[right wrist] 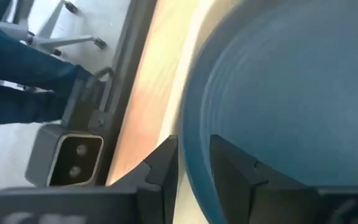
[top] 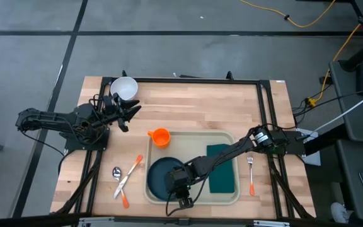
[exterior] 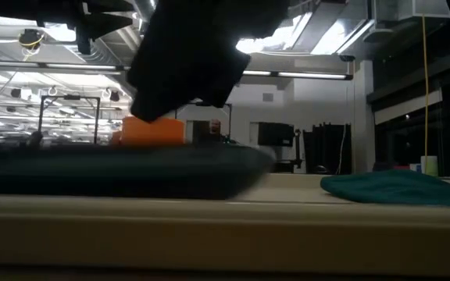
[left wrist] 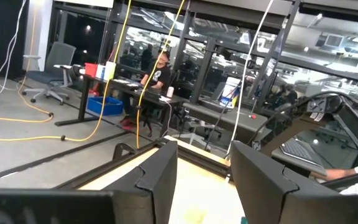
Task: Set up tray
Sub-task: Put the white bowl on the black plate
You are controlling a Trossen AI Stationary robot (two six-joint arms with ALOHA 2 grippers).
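Note:
The beige tray [top: 232,135] lies in the middle of the table. In it, a dark teal plate [top: 159,171] lies flat at the near left, an orange cup [top: 160,136] stands at the far left, and a teal cloth [top: 220,167] lies at the right. My right gripper [top: 183,199] reaches slanting down to the plate's near rim. It is open by a narrow gap [right wrist: 194,168], with one finger outside the rim and one over the plate's inside. My left gripper [top: 130,112] hangs open and empty above the table's far left, by a white bowl [top: 124,88]. My right gripper has its fingers [right wrist: 166,168] on either side of the plate's near rim [right wrist: 194,143], coming slanting down from the far right. The plate lies flat in the tray [exterior: 116,172]. I cannot tell whether the fingers touch the rim.
Left of the tray lie a spoon [top: 116,171] and a knife, both with orange handles. A fork with an orange handle [top: 251,173] lies right of the tray. A black frame runs along the table's edges. A person's legs show beyond the near edge in the right wrist view.

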